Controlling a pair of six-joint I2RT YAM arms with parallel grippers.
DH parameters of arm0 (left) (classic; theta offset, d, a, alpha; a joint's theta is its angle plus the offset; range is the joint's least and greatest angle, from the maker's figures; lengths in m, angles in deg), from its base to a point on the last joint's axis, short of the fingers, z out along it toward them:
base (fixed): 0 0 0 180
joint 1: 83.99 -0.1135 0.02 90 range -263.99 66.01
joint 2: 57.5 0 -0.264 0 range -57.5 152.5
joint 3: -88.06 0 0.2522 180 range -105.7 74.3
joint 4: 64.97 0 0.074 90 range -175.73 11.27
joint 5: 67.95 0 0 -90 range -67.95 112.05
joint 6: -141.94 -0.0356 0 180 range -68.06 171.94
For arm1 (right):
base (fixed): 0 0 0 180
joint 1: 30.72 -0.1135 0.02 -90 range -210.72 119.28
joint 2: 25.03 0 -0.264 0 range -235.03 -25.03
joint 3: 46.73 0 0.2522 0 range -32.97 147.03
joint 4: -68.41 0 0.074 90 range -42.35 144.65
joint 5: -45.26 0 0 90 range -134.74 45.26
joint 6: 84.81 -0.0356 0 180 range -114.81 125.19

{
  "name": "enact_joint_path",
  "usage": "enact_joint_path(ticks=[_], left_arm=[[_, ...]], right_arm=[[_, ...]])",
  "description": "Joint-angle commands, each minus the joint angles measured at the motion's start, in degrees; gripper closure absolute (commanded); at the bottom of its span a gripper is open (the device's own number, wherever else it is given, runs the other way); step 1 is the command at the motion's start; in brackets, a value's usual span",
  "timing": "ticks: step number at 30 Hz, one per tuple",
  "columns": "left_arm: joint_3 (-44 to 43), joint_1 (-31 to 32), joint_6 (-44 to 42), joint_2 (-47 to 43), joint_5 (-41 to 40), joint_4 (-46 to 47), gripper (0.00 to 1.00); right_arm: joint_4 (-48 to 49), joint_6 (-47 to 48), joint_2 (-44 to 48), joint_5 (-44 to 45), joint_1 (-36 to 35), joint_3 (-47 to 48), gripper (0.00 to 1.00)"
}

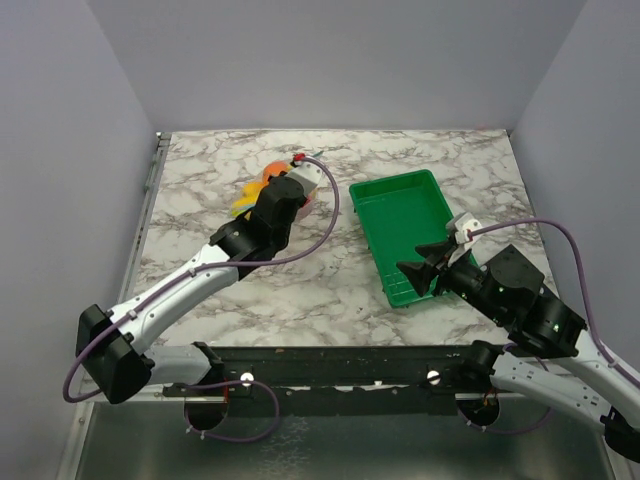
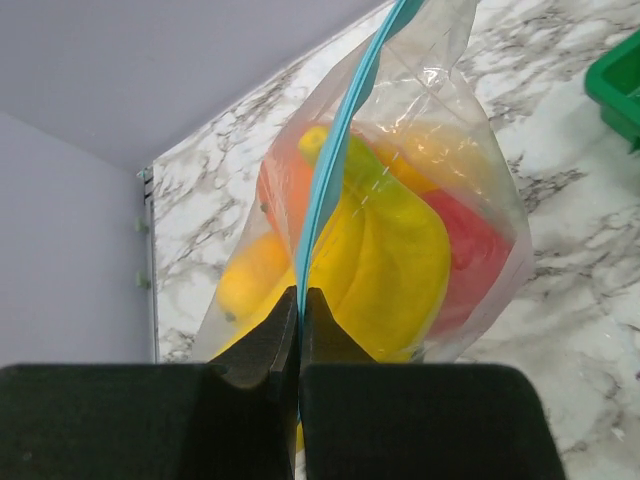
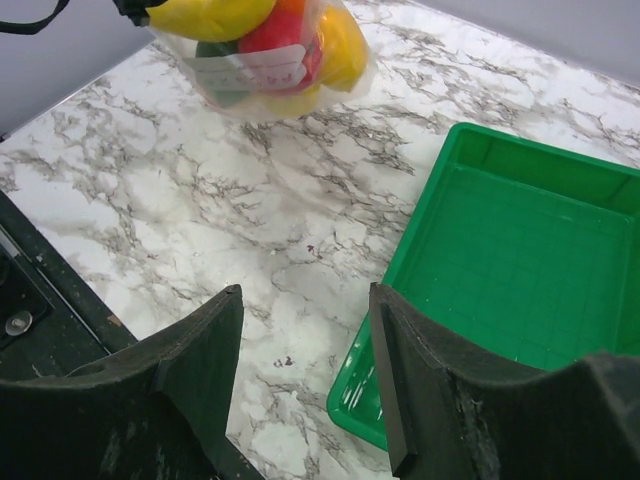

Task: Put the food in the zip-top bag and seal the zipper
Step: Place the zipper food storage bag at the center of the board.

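The clear zip-top bag [image 2: 420, 190] hangs above the marble table at the back left [image 1: 262, 185], with the food inside: a yellow banana bunch [image 2: 390, 260], an orange fruit [image 2: 285, 190] and a red one [image 2: 480, 250]. The light blue zipper [image 2: 335, 150] runs up from my left gripper [image 2: 300, 295], which is shut on it at the near end. In the right wrist view the bag [image 3: 265, 50] shows at the top. My right gripper [image 3: 305, 295] is open and empty, hovering over the near left corner of the green tray [image 3: 520, 250].
The green ribbed tray [image 1: 410, 230] sits right of centre with nothing in it. Grey walls close the back and sides. A black rail [image 1: 330, 365] runs along the table's near edge.
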Motion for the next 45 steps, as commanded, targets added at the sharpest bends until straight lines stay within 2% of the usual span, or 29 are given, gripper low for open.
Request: enact_joint_path(ticks=[1,5,11,17,23,26,34,43,45], left_arm=[[2.1,-2.86,-4.0,1.71,-3.45,11.44,1.0],[4.36,-3.37,-4.86,5.15,-0.48,14.7,1.0],[6.8,-3.31,1.97,9.57,4.65,15.75,1.0],[11.13,-2.44,10.34,9.03,9.37,16.3,1.0],[14.02,1.77,15.87,8.02,8.25,15.26,1.0],[14.98,2.23,19.51,6.94,10.3,13.31,1.0],[18.29,2.47,25.6,3.77,17.52,11.24,0.7],[19.79,2.59,29.52,0.85,28.79,10.46,0.54],[20.03,2.56,29.84,0.3,30.98,10.24,0.44]], right_arm=[[0.87,-1.19,1.09,1.24,0.3,-0.95,0.41],[0.34,-1.56,1.92,1.63,0.3,-1.59,0.39],[0.6,-2.23,3.22,2.06,0.3,-2.93,0.37],[0.28,-3.18,3.59,2.27,0.3,-4.13,0.36],[1.14,-6.45,2.99,3.48,0.3,-6.11,0.29],[0.66,-7.95,1.8,3.98,0.26,-6.49,0.28],[0.93,-11.41,-0.78,6.55,0.3,-8.06,0.24],[1.39,-16.56,-4.02,8.25,0.3,-9.91,0.23],[1.43,-17.69,-4.68,8.71,0.3,-10.25,0.23]])
